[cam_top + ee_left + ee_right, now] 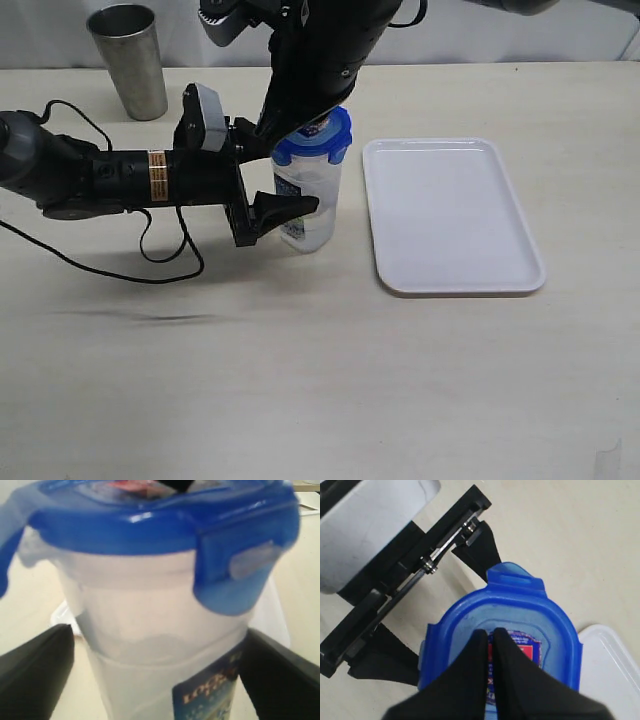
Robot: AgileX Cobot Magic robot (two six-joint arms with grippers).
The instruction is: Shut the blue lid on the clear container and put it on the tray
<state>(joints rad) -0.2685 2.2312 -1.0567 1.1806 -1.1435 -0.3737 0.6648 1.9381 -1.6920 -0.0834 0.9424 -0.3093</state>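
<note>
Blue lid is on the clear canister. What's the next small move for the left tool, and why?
Probably close the left tool on the tall clear plastic container: its jaws flank the body without gripping, the shut right tool rests on the blue snap-flap lid, and the container stands beside the flat white tray.

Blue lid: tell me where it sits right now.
In the exterior view the blue lid sits on top of the clear container, just left of the tray, under the shut right pincer.
</note>
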